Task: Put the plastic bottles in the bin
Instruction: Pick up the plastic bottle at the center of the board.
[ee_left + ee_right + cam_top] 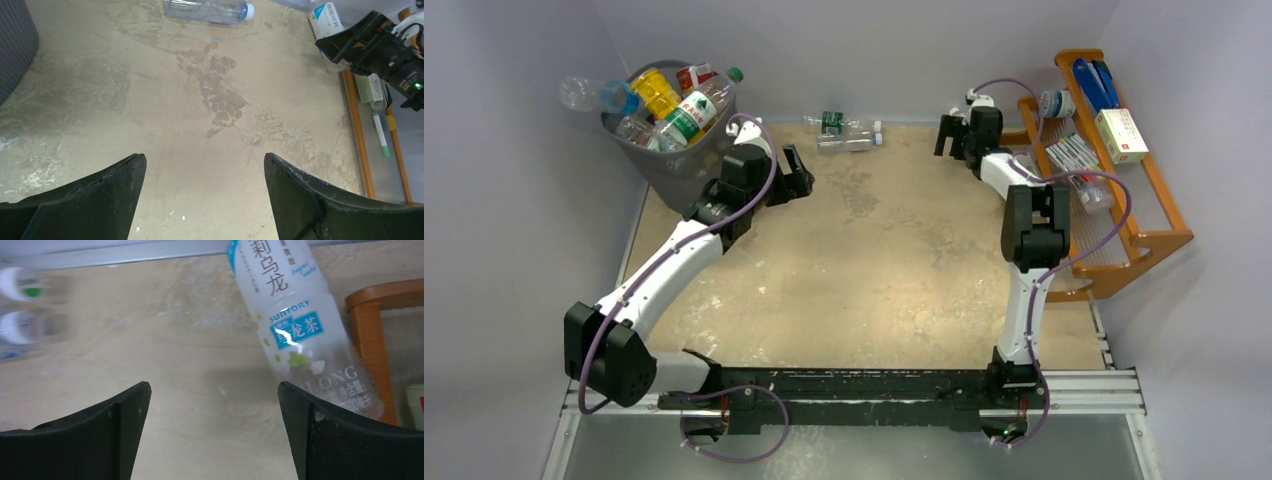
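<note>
The dark grey bin (669, 165) stands at the back left, heaped with plastic bottles (686, 112); one clear bottle (589, 95) hangs over its left rim. Two clear bottles (849, 132) lie by the back wall, one of them also in the left wrist view (207, 10). A blue-labelled bottle (300, 325) rests against the end of the rack (1056, 103). My left gripper (799, 172) (205, 157) hovers open and empty just right of the bin. My right gripper (954, 138) (214, 385) is open and empty, with the blue-labelled bottle just beyond its right finger.
An orange wooden rack (1139, 215) with boxes and pens lines the right side, its post (370, 330) close to my right gripper. The bin wall (15, 50) is at my left gripper's left. Walls close in the back and sides.
</note>
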`<control>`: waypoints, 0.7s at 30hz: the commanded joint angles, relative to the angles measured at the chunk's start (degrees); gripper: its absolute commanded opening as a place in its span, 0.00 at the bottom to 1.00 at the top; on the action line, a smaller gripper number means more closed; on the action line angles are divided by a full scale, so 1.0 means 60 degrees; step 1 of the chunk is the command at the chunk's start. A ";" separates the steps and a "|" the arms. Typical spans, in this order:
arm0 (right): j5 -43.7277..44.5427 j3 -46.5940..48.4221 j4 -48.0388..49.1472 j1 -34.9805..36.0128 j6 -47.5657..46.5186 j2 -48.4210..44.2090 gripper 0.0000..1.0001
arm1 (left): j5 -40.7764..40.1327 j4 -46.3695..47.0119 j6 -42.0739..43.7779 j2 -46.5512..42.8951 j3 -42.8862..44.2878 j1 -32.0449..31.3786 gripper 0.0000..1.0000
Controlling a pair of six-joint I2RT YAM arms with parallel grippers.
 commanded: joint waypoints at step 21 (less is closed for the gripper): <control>0.2223 0.1690 0.1124 -0.0470 -0.2262 0.1145 1.00 | -0.0146 0.1636 0.0371 0.1590 0.0199 -0.1231 0.88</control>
